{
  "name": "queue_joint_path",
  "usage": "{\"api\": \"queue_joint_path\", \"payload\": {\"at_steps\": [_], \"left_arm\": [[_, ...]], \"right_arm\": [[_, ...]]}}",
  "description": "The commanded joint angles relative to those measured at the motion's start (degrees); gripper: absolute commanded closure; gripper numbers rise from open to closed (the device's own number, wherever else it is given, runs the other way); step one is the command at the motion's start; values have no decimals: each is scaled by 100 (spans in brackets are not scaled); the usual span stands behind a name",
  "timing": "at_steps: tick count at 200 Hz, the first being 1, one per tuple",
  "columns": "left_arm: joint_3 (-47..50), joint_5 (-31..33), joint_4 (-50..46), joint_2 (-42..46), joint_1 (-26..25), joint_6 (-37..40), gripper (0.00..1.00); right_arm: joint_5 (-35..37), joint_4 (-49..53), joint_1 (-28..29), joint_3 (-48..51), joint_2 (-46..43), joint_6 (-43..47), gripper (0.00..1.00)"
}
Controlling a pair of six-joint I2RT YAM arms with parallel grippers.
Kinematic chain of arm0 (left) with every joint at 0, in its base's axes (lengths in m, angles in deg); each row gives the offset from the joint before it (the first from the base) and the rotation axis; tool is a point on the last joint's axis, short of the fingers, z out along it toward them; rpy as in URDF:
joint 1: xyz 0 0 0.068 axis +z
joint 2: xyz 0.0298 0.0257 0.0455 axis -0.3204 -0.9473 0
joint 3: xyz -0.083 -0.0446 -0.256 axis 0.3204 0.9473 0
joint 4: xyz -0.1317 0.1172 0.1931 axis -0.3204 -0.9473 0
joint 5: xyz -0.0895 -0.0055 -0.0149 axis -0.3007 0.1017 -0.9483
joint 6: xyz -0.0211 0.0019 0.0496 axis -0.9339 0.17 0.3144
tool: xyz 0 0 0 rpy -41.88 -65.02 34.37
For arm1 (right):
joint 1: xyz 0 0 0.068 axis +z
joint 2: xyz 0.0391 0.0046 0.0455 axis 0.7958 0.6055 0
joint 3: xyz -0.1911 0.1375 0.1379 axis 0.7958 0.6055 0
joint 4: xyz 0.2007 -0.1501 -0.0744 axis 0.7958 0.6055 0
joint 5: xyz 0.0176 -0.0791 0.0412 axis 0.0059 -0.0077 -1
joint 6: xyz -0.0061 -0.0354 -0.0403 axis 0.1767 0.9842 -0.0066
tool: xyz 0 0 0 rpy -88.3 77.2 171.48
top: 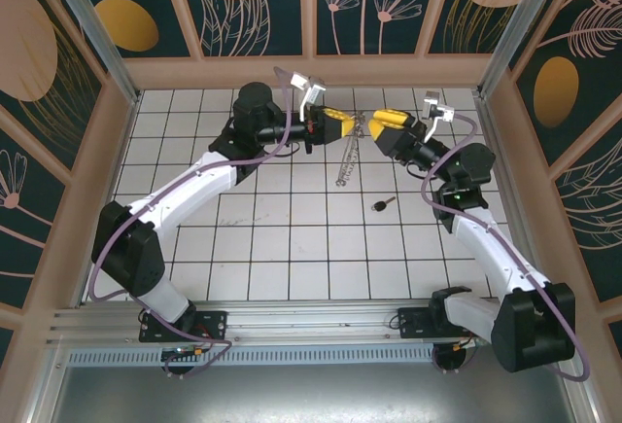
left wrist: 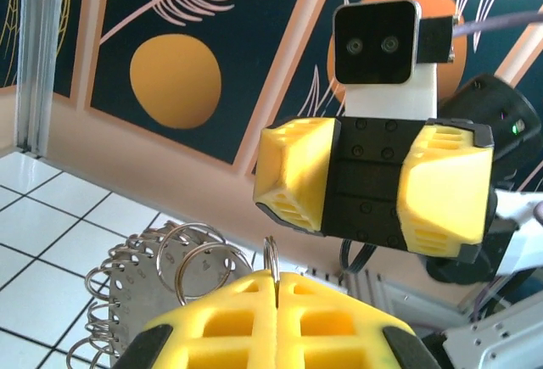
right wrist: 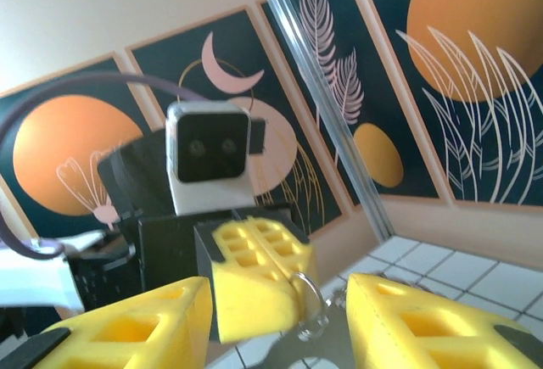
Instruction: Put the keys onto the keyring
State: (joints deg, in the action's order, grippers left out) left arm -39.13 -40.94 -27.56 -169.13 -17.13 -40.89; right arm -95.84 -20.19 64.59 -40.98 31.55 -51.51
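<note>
The keyring (top: 347,160), a floppy silvery loop fringed with small rings, hangs from my left gripper (top: 352,123) above the tiles at the back. In the left wrist view the left gripper (left wrist: 276,280) is shut on one thin ring (left wrist: 271,252) of the keyring, with more rings (left wrist: 161,271) bunched to its left. My right gripper (top: 375,126) faces it tip to tip and stands open. In the right wrist view the right gripper (right wrist: 280,327) has the left gripper's yellow fingers (right wrist: 254,284) and the clamped ring (right wrist: 307,297) between its spread fingers. The black-headed key (top: 382,205) lies on the tiled floor.
Wooden walls with dark painted panels (top: 262,5) and an aluminium post (top: 92,24) close in the tiled floor (top: 292,248). Purple cables (top: 442,165) run along both arms. Both arm bases stand at the near rail (top: 311,321).
</note>
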Motion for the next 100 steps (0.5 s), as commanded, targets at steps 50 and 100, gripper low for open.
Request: {"api": "queue_joint_path", "payload": {"at_steps": [50,100], "left_arm": [[-842,-702,-1971,17,-33,1578,100],[-879,-1063,-2002,7,-33,1614,100]], "right_arm": [[-1081,419,-34,-325,99,447,59],[-1197,323,71,-388,282,447,60]]}}
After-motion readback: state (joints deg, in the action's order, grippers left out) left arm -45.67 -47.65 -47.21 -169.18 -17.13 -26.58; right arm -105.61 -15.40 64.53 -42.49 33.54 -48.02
